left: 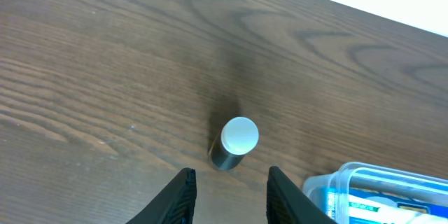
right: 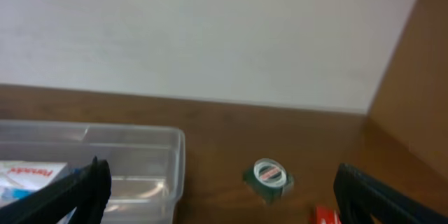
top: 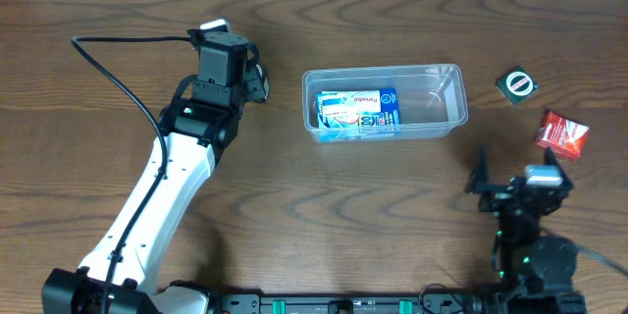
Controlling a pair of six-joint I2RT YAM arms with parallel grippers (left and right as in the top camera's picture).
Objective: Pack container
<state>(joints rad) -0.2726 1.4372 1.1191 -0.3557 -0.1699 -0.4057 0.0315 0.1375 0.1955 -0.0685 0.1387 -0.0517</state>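
The clear plastic container stands at the table's middle back and holds a blue and white box. My left gripper is open and empty just left of the container. In the left wrist view its jaws hang above the table, with a small dark cylinder with a white cap standing just beyond them and the container's corner at the lower right. My right gripper is open wide and empty near the front right; its view shows the jaws and the container.
A small green packet with a round white label lies right of the container and also shows in the right wrist view. A red packet lies in front of it, its corner visible in the right wrist view. A black cable runs along the left arm.
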